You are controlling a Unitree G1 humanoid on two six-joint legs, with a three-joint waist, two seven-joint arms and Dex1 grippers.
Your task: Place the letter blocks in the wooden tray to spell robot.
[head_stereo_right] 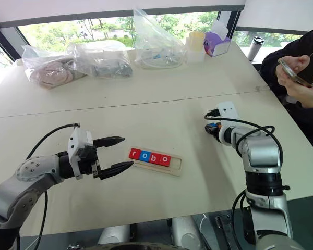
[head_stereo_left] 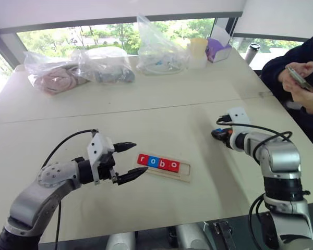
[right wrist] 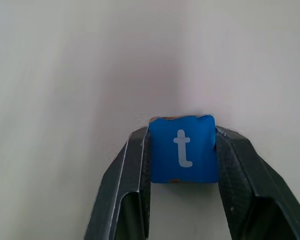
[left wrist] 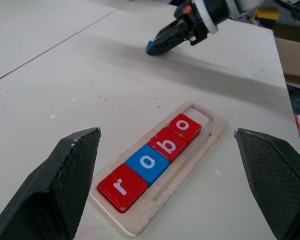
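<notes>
1. The long, narrow, pale wooden tray (head_stereo_left: 183, 172) lies low and just right of centre in the left eye view, on the white table (head_stereo_left: 161, 109). Its long axis runs left to right, dipping slightly toward the right.
2. Four flat square letter tiles fill the tray from its left end: a red r (left wrist: 122, 186), a blue o (left wrist: 147, 163), a red b (left wrist: 168, 145) and a red o (left wrist: 185, 127). The last slot, at the tray's right end, is bare.
3. The right gripper (right wrist: 182, 150) is closed on the small blue square tile with a white t (right wrist: 182, 149), clamped by two opposite edges with its letter face showing between the black fingers.
4. In the left eye view that gripper sits at mid-right, up and to the right of the tray and well apart from it. The empty slot is the tray end nearest to it, so the coming move looks like a carry down and left across bare table to that end.
5. The left gripper (head_stereo_left: 131, 162) hangs at lower left with its fingers spread wide and nothing between them, its tips just beside the tray's left end, by the r.
6. My judgement: the right arm is the one to finish, since it has the t and the nearer approach. The tile must come down flat, with the letter turned to match the row.
</notes>
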